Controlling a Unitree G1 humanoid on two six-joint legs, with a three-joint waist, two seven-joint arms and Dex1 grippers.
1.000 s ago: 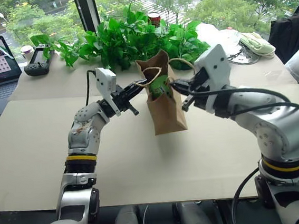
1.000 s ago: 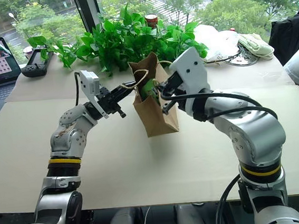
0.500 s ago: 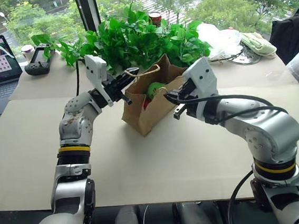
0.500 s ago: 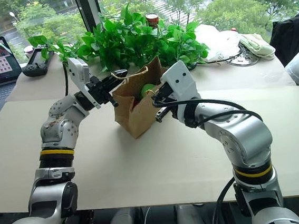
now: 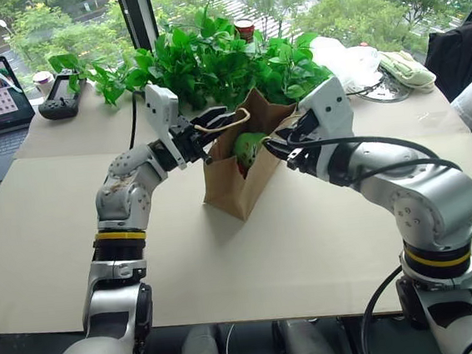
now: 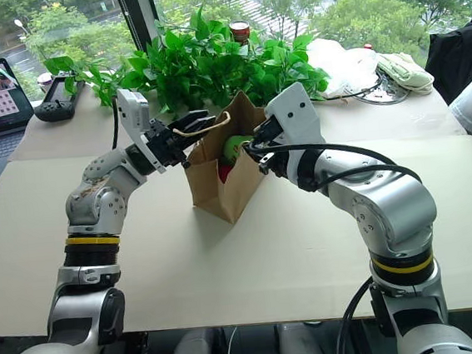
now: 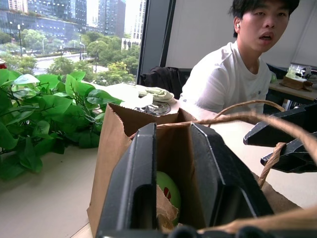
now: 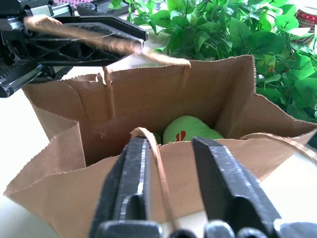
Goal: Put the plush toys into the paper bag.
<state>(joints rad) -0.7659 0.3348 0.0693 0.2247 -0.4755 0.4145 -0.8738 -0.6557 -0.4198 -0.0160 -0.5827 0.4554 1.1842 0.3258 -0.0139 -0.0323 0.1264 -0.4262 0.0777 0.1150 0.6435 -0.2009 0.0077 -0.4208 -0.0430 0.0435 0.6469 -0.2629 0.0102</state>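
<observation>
Since a moment ago the paper bag (image 5: 236,177) has gone from held up to standing on the table, and both our grippers have gone from pinched to parted. It rests on the table (image 5: 309,245), mouth spread, likely so the toys stay inside. The left gripper (image 5: 214,127) has its fingers apart with a cord handle (image 5: 218,125) draped over them. The right gripper (image 5: 279,149) is parted around the other handle. Green plush toy (image 8: 190,130) and red plush toy (image 6: 225,172) lie inside.
</observation>
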